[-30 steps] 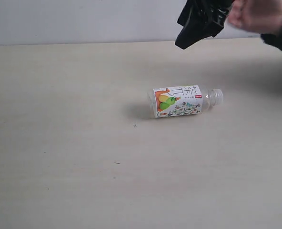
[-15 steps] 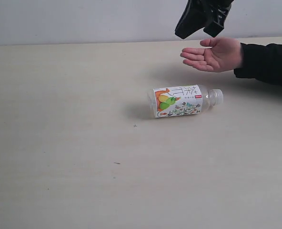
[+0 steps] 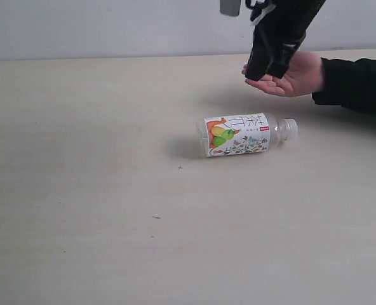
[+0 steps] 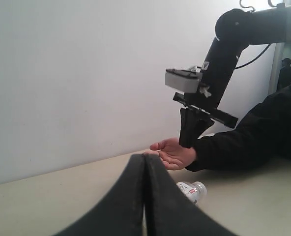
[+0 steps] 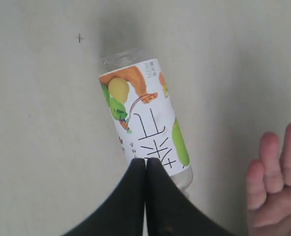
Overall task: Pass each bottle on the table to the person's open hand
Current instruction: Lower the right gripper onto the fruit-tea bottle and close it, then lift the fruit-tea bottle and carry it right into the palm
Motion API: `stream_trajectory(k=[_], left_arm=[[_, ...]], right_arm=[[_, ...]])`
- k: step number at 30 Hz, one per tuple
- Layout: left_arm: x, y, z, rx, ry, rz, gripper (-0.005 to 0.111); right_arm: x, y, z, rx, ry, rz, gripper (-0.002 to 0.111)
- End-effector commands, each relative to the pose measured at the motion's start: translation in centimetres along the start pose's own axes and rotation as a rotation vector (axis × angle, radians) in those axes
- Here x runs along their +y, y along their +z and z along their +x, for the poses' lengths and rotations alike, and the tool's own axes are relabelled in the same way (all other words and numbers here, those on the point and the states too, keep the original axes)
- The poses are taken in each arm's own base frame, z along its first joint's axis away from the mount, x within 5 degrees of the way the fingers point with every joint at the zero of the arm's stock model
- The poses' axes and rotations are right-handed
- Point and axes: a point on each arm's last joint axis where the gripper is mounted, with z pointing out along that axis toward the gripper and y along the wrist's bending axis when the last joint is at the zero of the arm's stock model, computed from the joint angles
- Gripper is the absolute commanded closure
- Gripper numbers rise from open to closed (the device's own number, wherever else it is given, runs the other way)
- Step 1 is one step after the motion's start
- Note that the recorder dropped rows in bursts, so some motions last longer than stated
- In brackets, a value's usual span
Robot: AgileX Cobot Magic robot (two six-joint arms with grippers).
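So the right gripper (image 3: 259, 74) is empty, its fingers pinched together with nothing between them, hanging up by the person's open hand (image 3: 297, 75). From the outside camera it overlaps the fingertips, and I honestly can't tell if it's touching them. The left gripper (image 4: 145, 160) is pressed shut too, holding nothing, parked well off to the side.

The only bottle I can see is the pear-label bottle (image 3: 237, 135). It's lying on its side on the table (image 3: 80, 190), white cap (image 3: 289, 129) pointing toward the person's side, just in front of the hand and not touching it.

My take on doing this step right: the fingers have to spread first, before the arm goes down, otherwise they'll just poke the bottle. It's round and on its side, so it'll probably roll if nudged. I'd come straight down over the labelled middle with the jaws across the short width, not along the length, and close evenly on both sides. The wrist cam already has the label right under the fingertips, so it's mostly a matter of dropping down without swinging into the hand. Then it's a short lift over to the palm.

Compared to a second ago, the hand was a blur up in the far corner and the gripper sat higher. Now the hand is settled palm up and the gripper has dropped lower in front of it. The bottle hasn't budged.
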Motion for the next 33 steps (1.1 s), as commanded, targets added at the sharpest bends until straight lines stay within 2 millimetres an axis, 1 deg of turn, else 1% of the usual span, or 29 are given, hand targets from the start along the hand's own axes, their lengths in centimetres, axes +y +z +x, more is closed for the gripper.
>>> stream_trajectory(k=[1, 3, 6, 8, 10, 11, 12, 17, 33], left_arm=[[0.1, -0.1, -0.1, -0.013, -0.006, -0.008, 0.107], [0.1, -0.1, -0.1, -0.013, -0.006, -0.008, 0.107], [0.1, -0.1, -0.1, -0.013, -0.006, -0.008, 0.107], [0.1, -0.1, -0.1, -0.013, -0.006, -0.008, 0.107], [0.1, -0.1, -0.1, -0.013, -0.006, -0.008, 0.107], [0.1, -0.1, -0.1, -0.013, -0.006, -0.008, 0.107], [0.1, -0.1, -0.1, -0.013, -0.006, -0.008, 0.107], [0.1, -0.1, -0.1, -0.013, -0.006, -0.008, 0.107], [0.1, -0.1, -0.1, -0.013, -0.006, -0.008, 0.107]], right_arm=[[0.7, 1.9, -1.0, 0.086, -0.030, 0.001, 0.105], [0.9, 2.3, -1.3, 0.079, -0.032, -0.012, 0.097], [0.6, 2.9, -1.7, 0.041, -0.027, 0.003, 0.074], [0.4, 3.4, -1.6, 0.049, -0.080, -0.005, 0.053], [0.4, 3.9, -1.6, 0.049, -0.113, -0.019, 0.038], [0.4, 4.2, -1.6, 0.048, -0.126, -0.028, 0.033], [0.4, 4.5, -1.6, 0.044, -0.131, -0.037, 0.030], [0.2, 6.0, -1.4, 0.057, -0.176, -0.068, 0.028], [-0.9, 10.7, -0.9, 0.076, -0.164, -0.073, 0.028]])
